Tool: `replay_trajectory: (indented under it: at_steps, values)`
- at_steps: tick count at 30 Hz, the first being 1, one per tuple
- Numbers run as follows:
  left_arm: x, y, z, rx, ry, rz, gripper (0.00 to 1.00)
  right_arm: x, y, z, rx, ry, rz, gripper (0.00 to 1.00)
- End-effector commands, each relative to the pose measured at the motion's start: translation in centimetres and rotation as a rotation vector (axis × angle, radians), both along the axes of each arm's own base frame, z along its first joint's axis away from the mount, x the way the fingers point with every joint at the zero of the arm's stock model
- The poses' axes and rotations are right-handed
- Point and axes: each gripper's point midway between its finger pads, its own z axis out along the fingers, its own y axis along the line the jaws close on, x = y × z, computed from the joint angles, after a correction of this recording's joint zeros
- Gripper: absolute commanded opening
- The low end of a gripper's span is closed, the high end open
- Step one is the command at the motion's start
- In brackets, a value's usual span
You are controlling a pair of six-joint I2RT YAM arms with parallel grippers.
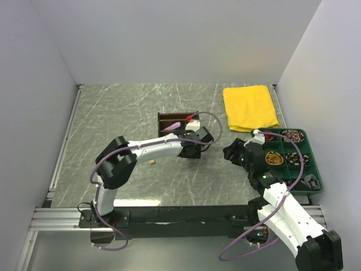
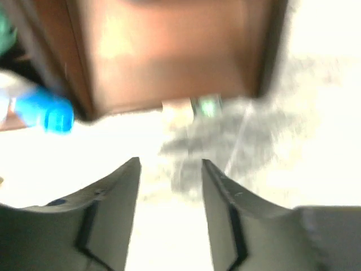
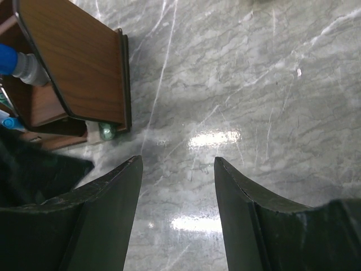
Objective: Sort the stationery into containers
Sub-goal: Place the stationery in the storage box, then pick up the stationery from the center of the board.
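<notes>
Now | left claw (image 2: 170, 164) spread, empty | small eraser (image 2: 192, 107) at 12 o'clock, touching wooden organiser (image 2: 169, 51) | right claw (image 3: 178, 160) spread, farther

- Arms: two.
- Grippers: two, the left gripper (image 2: 169, 164) and the right gripper (image 3: 177, 161), with two fingers on each.
- Wooden organiser (image 1: 169, 119): one.
- Green tray (image 1: 309, 148): one. The right arm covers part of it, so its compartments cannot be fully counted.
- Coiled bands (image 1: 292, 135): at least four coils are clearly seen, each in its own compartment.
- Yellow cloth (image 1: 250, 107): one.
- Blue-capped items (image 3: 10, 59) in the organiser: two in the right wrist view.
- Purple item (image 1: 176, 125) on the organiser: one.
- Small pieces at the organiser's foot: two, one tan piece (image 2: 177, 108) and one green piece (image 2: 208, 105).
- Loose tan block (image 1: 152, 162) on the open table: one.
</notes>
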Motion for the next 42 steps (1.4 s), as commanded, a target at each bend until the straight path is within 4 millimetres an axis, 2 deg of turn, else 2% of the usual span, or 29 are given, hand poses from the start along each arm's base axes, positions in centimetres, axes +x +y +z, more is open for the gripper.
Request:
replay_trajectory:
  at_steps: [1, 2, 4, 5, 7, 8, 9, 10, 11, 12, 13, 14, 16, 17, 20, 22, 28, 35, 42]
  values:
    - [-2.1, 0.3, 4.7, -0.041, -0.044, -0.086, 0.57, 0.3, -0.3, 1.1, 0.021, -0.04, -0.021, 0.61]
    - [-2.8, 0.1, 4.8, -0.056, -0.024, -0.124, 0.63, 0.3, -0.4, 1.2, 0.022, -0.043, -0.022, 0.61]
    - [-4.0, 0.9, 5.4, -0.057, -0.016, -0.194, 0.66, 0.3, -0.6, 1.3, 0.014, -0.05, -0.025, 0.61]
    - [-4.5, 1.1, 5.4, -0.061, -0.01, -0.216, 0.73, 0.4, -0.6, 1.4, 0.009, -0.052, -0.024, 0.61]
    - [-5.6, 2.5, 5.9, -0.066, -0.009, -0.264, 0.81, 0.5, -0.9, 1.3, -0.009, -0.053, -0.03, 0.61]
    - [-6.1, 3.9, 5.1, -0.031, -0.002, -0.263, 0.84, 0.6, -1.0, 1.3, -0.014, -0.049, -0.03, 0.61]
    - [-5.8, 5.1, 5.9, -0.017, -0.041, -0.249, 0.86, 0.6, -1.0, 1.3, -0.018, -0.046, -0.032, 0.61]
    - [-5.8, 6.0, 5.8, 0.003, -0.048, -0.249, 0.87, 0.6, -1.1, 1.1, -0.022, -0.041, -0.03, 0.61]
    - [-5.9, 7.3, 5.1, 0.025, -0.033, -0.235, 0.86, 0.6, -1.2, 0.9, -0.023, -0.035, -0.033, 0.61]
    - [-4.9, 8.9, 5.3, 0.017, -0.031, -0.19, 0.86, 0.7, -1.4, 0.9, -0.026, -0.03, -0.04, 0.61]
    - [-4.8, 9.9, 4.8, 0.018, 0.0, -0.173, 0.82, 0.7, -1.9, 0.3, -0.031, -0.003, -0.057, 0.61]
    - [-3.8, 12.2, 3.9, 0.03, 0.034, -0.112, 0.79, 0.8, -2.3, 0.3, -0.034, 0.004, -0.071, 0.61]
    - [-3.7, 13.9, 3.3, 0.029, 0.08, -0.093, 0.71, 0.8, -2.8, -0.3, -0.037, 0.036, -0.094, 0.61]
    - [-3.3, 15.4, 2.9, 0.043, 0.093, -0.052, 0.7, 0.8, -2.9, -0.3, -0.03, 0.041, -0.094, 0.61]
    - [-2.8, 17.2, 2.8, 0.042, 0.102, 0.035, 0.62, 0.9, -3.1, -0.6, -0.029, 0.059, -0.102, 0.61]
    - [-2.5, 17.9, 3.1, 0.038, 0.091, 0.085, 0.56, 0.9, -3.3, -0.8, -0.027, 0.069, -0.108, 0.61]
    - [-2.6, 18.9, 1.4, -0.014, 0.163, 0.207, 0.44, 1.0, -3.6, -1.4, -0.02, 0.091, -0.122, 0.61]
    - [-3.0, 18.3, -1.4, -0.07, 0.245, 0.281, 0.47, 1.2, -3.8, -1.6, -0.02, 0.1, -0.126, 0.61]
    - [-1.4, 16.8, -1.7, -0.085, 0.257, 0.309, 0.48, 1.1, -3.7, -1.9, -0.012, 0.099, -0.123, 0.61]
